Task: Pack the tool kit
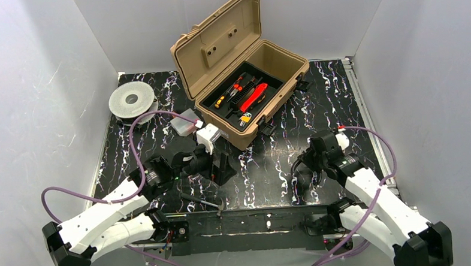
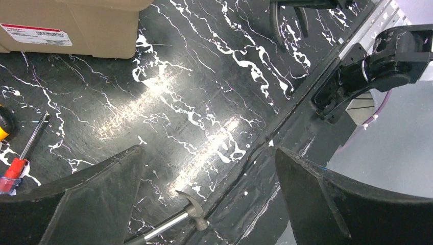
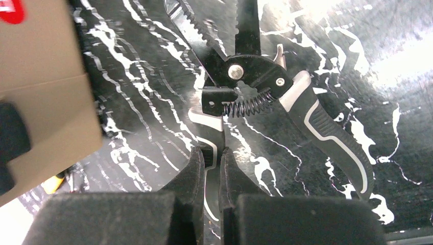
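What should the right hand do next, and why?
Probably carry the pliers to the toolbox. The right hand is shut on one handle of the pliers, which are off the table. The toolbox stands open, so they can be packed there.

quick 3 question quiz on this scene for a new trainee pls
1. True or false: the toolbox has its lid shut.
2. What does the right gripper grip? A) a hammer B) one handle of the black-and-grey pliers C) a screwdriver
3. Fill in: the left gripper is ____ and holds nothing.
Key: 1 false; 2 B; 3 open.
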Motion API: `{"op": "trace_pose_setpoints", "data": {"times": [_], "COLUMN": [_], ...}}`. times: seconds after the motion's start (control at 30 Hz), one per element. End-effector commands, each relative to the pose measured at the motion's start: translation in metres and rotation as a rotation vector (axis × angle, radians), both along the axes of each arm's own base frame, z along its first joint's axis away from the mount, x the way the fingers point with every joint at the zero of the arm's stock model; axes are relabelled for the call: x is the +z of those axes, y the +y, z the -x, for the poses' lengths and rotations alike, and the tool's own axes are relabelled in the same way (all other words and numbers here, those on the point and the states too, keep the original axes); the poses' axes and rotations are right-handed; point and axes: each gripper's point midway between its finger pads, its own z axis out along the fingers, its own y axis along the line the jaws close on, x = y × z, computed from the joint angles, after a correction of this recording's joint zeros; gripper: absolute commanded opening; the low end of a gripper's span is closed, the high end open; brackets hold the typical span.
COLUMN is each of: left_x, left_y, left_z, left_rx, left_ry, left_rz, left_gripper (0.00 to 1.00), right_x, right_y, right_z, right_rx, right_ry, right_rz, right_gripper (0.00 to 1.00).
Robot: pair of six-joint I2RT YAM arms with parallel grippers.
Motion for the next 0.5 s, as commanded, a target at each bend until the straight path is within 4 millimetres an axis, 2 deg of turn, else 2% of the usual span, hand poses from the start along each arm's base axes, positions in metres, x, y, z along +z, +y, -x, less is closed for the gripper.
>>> {"op": "trace_pose_setpoints", "data": {"times": [0.0,0.17,0.33,0.47], "left_x": [0.027,0.026,0.041,0.05], "left_y": [-0.009,-0.009,0.018,0.048], "left_z": [-0.002,-0.004,-0.02,-0.033], "left_rx": [-0.003,0.003,0.088,0.145], "left_ry": [-0.022,-0.019,-0.141,-0.252], "left_rz": [0.075,0.053,-0.036,-0.174], "left_gripper": [0.99,0.99,1.0,0.99], "right_x": [0.051,0.11,0.18,0.227], "right_y": [0.0,0.005,0.017,0.047], "right_z": [-0.023,-0.039,-0.059,-0.073], "right_rx": [0.081,0.198,0.334,0.515], "right_ry": [-0.218,-0.425,-0.627,-0.709], "right_rz": [0.031,0.08,0.158,0.159], "right_gripper": [0.01,0.01,0.01,0.01]}}
